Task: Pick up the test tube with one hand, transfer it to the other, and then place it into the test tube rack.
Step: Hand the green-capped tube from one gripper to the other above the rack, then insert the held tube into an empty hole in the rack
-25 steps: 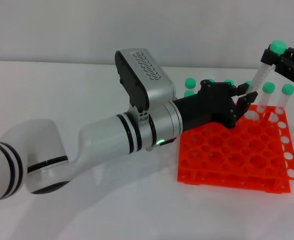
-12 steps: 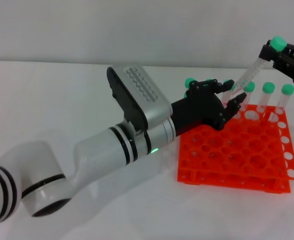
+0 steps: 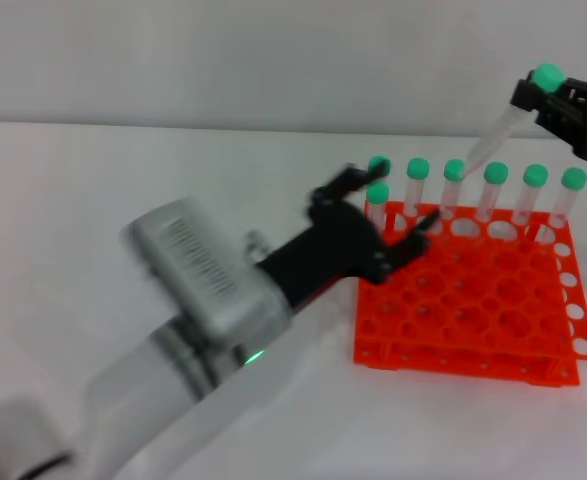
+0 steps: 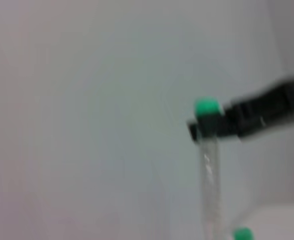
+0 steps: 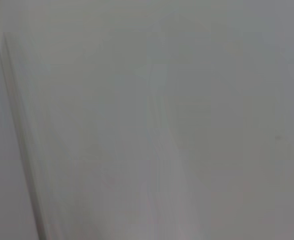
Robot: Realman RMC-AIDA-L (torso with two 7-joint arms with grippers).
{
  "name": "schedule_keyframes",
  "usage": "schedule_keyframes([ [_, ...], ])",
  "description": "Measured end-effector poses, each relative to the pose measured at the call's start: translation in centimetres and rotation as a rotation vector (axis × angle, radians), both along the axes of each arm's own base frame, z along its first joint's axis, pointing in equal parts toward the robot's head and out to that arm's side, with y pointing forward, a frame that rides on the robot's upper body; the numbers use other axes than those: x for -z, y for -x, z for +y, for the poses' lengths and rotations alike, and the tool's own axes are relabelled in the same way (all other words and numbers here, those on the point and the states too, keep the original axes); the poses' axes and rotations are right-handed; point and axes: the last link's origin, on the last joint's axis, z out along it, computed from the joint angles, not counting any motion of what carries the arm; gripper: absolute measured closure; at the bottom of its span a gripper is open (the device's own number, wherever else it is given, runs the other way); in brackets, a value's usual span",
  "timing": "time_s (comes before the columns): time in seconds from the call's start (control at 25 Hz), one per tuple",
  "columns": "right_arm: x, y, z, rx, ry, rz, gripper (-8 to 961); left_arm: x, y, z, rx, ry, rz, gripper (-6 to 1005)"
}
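Observation:
The test tube (image 3: 493,137) hangs tilted in the air over the back row of the orange test tube rack (image 3: 463,310). My right gripper (image 3: 541,97) at the far right is shut on it just below its green cap. The left wrist view shows the same tube (image 4: 209,170) held at its cap by the black right gripper (image 4: 209,125). My left gripper (image 3: 383,208) is open and empty at the rack's back left corner, apart from the held tube.
Several green-capped tubes (image 3: 495,195) stand upright in the rack's back row, and one more (image 3: 377,205) stands just in front at the left end. Most of the rack's holes are free. The white left arm (image 3: 203,290) stretches across the table's left front.
My left gripper has let go of the tube and drawn back down and to the left. The right gripper keeps the tube, which now tilts more.

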Motion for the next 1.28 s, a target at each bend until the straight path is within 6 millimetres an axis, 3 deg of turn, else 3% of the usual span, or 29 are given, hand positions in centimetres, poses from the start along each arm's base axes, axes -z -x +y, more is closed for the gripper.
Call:
schedule_keyframes([
  [0.12,0.7,0.6,0.5,-0.002,0.008,-0.026,743,-1.5,1.6,-1.4,-0.029,-0.076,-0.082,305],
  [0.16,1.0,0.8,0.7,-0.002,0.011,-0.042,742,-3.4,3.4,-2.5,-0.104,-0.167,-0.183,258],
  [0.28,2.0,1.3,1.0,-0.005,0.022,-0.089,741,-5.1,5.3,-3.2,-0.194,-0.255,-0.268,119],
  [0.64,5.4,3.1,1.5,-0.057,0.08,-0.223,737,-9.6,13.3,-4.2,-0.541,-0.485,-0.374,106],
  [0.84,6.8,3.3,2.1,-0.04,0.069,-0.288,734,-10.3,14.7,-4.0,-0.592,-0.477,-0.411,106],
  [1.28,6.8,2.7,2.4,0.002,0.059,-0.302,729,-10.5,14.7,-3.0,-0.602,-0.471,-0.402,107],
])
